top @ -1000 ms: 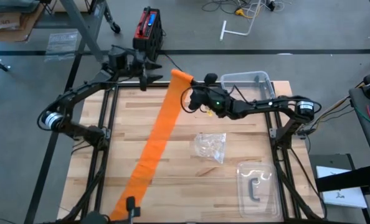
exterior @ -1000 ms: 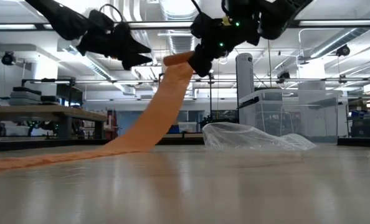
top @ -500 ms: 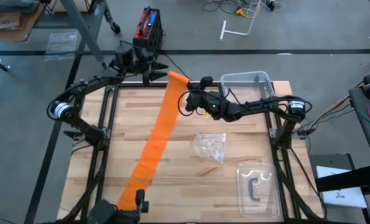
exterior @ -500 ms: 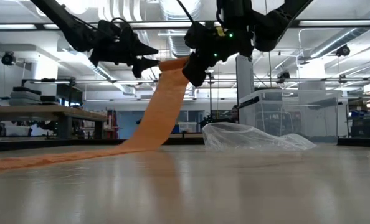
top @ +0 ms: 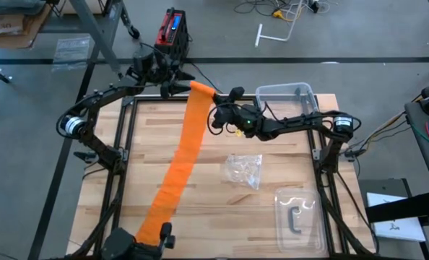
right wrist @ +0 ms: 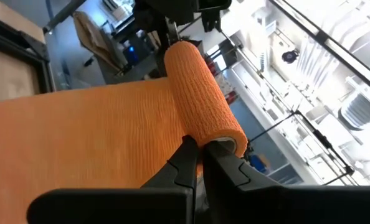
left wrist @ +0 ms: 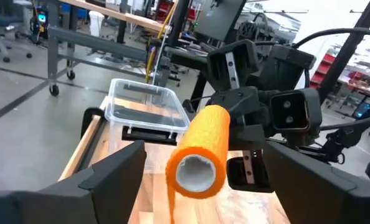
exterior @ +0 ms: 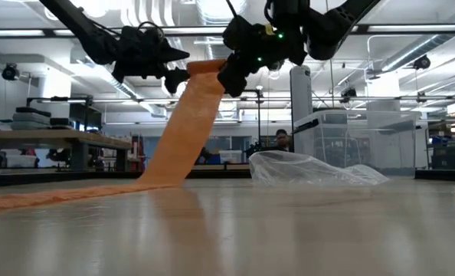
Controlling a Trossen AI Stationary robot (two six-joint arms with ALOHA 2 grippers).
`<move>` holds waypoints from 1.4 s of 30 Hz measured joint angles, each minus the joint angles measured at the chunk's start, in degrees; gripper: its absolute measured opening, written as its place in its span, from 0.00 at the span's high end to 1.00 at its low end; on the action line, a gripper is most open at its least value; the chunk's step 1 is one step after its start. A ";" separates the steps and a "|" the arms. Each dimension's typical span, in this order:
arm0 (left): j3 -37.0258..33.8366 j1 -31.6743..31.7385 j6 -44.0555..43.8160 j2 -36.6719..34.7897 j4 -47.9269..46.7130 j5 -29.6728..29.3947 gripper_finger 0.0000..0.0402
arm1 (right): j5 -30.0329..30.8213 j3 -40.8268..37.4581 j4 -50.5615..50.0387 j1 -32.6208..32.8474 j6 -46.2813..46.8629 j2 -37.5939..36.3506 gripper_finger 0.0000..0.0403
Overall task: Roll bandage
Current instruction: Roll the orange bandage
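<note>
- Table [top: 272,209]: pale wood top in a dark metal frame, seen whole from above.
- Bandage [top: 180,162]: bright orange strip running the length of the table, flat on the wood at the near end, rising off the surface toward the far edge. In the low view it climbs as a slanted band [exterior: 183,126] up to a small roll held in the air.
- Roll end of the bandage [left wrist: 200,152]: compact orange cylinder around a pale hollow core, axis pointing toward the left wrist camera. Loose strip hangs off it.
- Right gripper [top: 219,117]: at the far middle of the table, raised. Jaws pinched nearly together on the rim of the roll at one end; right wrist view shows the two fingertips [right wrist: 191,155] meeting on the roll's edge. Holds the roll aloft.
- Left gripper [top: 177,83]: at the far edge, just left of the roll, raised to the same height. Jaws spread wide; left wrist view shows the fingers [left wrist: 113,177] standing well apart on either side of the roll's open end, no contact visible. Holds nothing.
- Clear plastic bin [top: 287,95]: far right corner, behind the right arm.
- Clear tray [top: 299,217]: near right side, a dark C-shaped piece in it.
- Crumpled clear wrapper [top: 245,170]: mid-table, right of the strip, well apart from it.
</note>
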 joint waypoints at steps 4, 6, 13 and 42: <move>0.00 -0.26 0.36 -0.01 0.00 0.04 0.22 | -0.53 0.89 0.06 -0.02 0.97 0.00 0.97; 0.00 -0.62 0.80 -0.05 0.00 0.12 0.24 | -0.59 1.19 0.01 -0.02 1.14 0.00 0.97; -0.04 -1.73 1.13 -0.08 0.13 3.24 0.34 | -0.60 1.67 -0.04 -0.21 1.38 0.02 0.97; -0.09 -1.68 -0.21 -0.12 0.44 2.45 0.32 | -2.54 2.51 -2.17 -0.42 5.56 0.04 0.97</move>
